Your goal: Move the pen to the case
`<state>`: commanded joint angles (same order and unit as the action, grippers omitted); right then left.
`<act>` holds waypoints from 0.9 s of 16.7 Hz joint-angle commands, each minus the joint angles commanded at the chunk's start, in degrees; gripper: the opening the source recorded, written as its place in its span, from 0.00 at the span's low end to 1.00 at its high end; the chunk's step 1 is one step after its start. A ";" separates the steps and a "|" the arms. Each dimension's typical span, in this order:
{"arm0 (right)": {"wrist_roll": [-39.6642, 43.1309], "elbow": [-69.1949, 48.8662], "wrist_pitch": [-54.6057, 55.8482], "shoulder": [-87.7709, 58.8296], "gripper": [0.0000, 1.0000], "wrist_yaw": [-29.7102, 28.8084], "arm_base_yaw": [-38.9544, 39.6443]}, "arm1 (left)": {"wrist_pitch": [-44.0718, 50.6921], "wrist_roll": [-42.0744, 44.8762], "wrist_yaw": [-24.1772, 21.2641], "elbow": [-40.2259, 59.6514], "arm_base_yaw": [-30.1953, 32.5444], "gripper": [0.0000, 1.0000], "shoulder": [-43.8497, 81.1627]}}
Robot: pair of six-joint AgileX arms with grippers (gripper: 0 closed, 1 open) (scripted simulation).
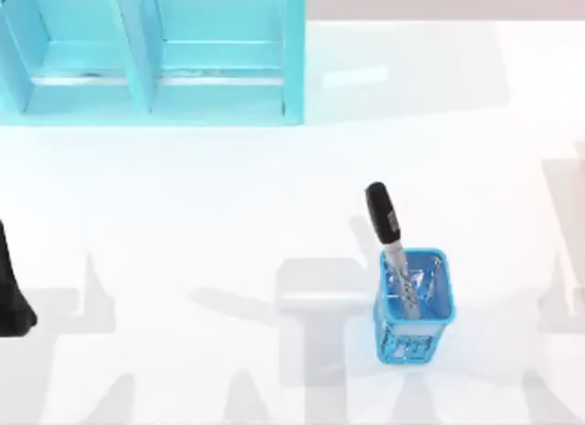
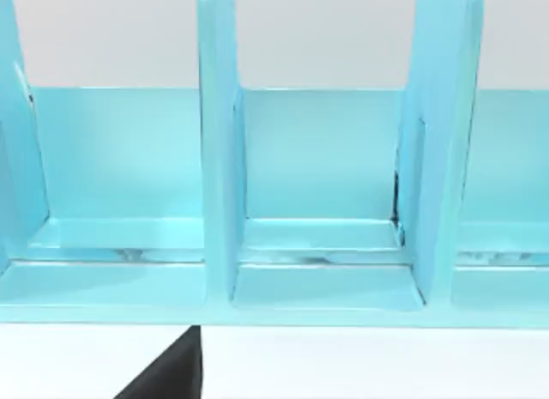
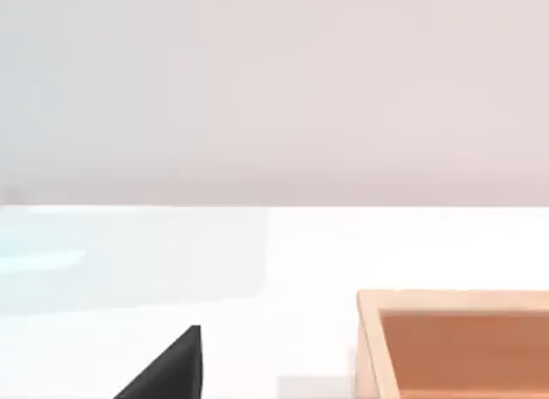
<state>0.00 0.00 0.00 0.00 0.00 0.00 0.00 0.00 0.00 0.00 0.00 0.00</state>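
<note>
The pen [image 1: 384,215] stands tilted in a blue mesh holder [image 1: 413,338] at the front right of the table. Its black cap sticks out above the rim and leans toward the back left, and its silvery barrel goes down inside. The case [image 1: 219,87] is a light-blue open unit with upright dividers at the back left; the left wrist view faces its compartments [image 2: 326,287] close up. My left gripper [image 1: 9,292] is a dark shape at the table's left edge, far from the pen. A dark wedge of my right gripper [image 3: 167,373] shows in the right wrist view.
The right wrist view takes in an orange-brown open box [image 3: 455,347] on the white table. Bare white tabletop [image 1: 228,215] lies between the case and the holder.
</note>
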 joint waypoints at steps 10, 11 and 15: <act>2.45 -9.02 0.36 -21.96 1.00 11.48 7.55 | 0.00 0.00 0.00 0.00 0.00 1.00 0.00; 2.94 -10.69 0.44 -26.73 1.00 13.63 8.99 | 0.00 0.00 0.00 0.00 0.00 1.00 0.00; 4.86 -17.00 0.64 -45.38 1.00 21.93 14.58 | 0.00 0.00 0.00 0.00 0.00 1.00 0.00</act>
<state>4.86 -17.00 0.64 -45.38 21.93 14.58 0.00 0.00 0.00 0.00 0.00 0.00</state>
